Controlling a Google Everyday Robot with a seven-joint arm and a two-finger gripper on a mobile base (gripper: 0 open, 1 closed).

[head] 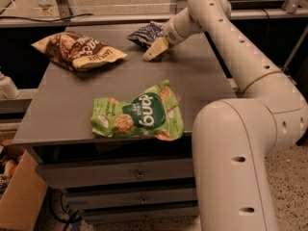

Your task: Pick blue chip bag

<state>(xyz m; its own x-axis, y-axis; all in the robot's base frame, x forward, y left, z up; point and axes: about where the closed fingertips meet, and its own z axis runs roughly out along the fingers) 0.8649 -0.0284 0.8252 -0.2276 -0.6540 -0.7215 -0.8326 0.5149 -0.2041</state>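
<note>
Carrying three bags, the grey cabinet top point(62, 109) held the green bag point(137, 117) reading "dang" at 6 o'clock and the yellow-and-brown bag point(77, 52) at 10. The blue chip bag point(146, 32), small, crinkled, navy with white markings, lay at 12. The gripper point(155, 50) hung just beside it; whether it was parted or closed could not be told.

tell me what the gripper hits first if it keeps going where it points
Probably the flat grey tabletop, just beside the small crinkled navy-blue chip bag; the tan gripper angles down-left past the bag's near edge, though depth is unclear.
</note>
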